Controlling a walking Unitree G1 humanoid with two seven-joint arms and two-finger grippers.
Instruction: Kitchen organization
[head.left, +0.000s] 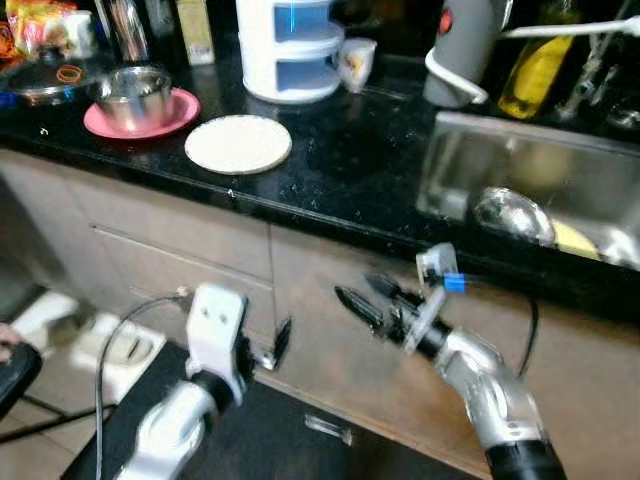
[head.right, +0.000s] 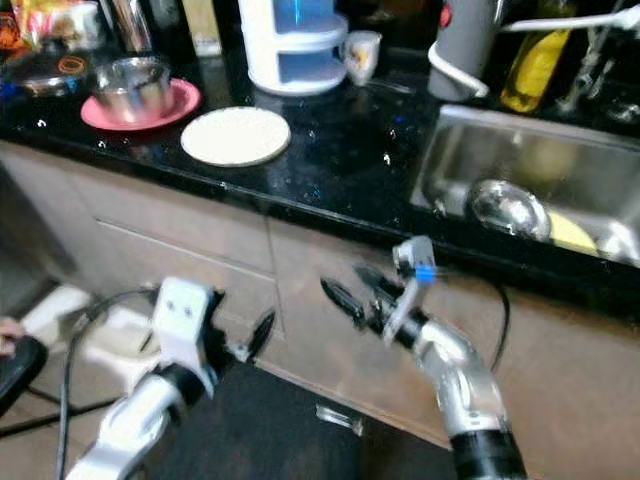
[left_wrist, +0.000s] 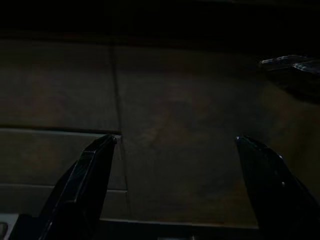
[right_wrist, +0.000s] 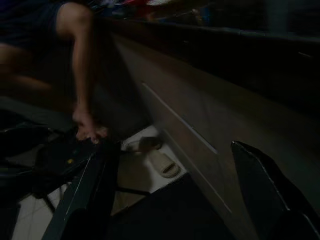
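Observation:
My left gripper (head.left: 270, 345) is held low in front of the beige cabinet doors (head.left: 170, 250) under the black counter (head.left: 350, 160); the left wrist view shows its fingers (left_wrist: 85, 175) spread apart with nothing between them. My right gripper (head.left: 365, 297) hovers open and empty before the cabinet below the sink (head.left: 470, 170). On the counter sit a steel bowl (head.left: 133, 95) on a pink plate (head.left: 180, 112), a round white plate (head.left: 238, 143), a white stacked container (head.left: 290, 50) and a mug (head.left: 355, 62).
A steel bowl (head.left: 512, 215) and a yellow item (head.left: 575, 240) lie in the sink. A grey kettle (head.left: 460, 50) and an oil bottle (head.left: 535, 65) stand behind it. A person's foot (right_wrist: 87, 131) reaches down at the left, near a slipper (right_wrist: 162, 165). A dark mat (head.left: 290, 440) covers the floor.

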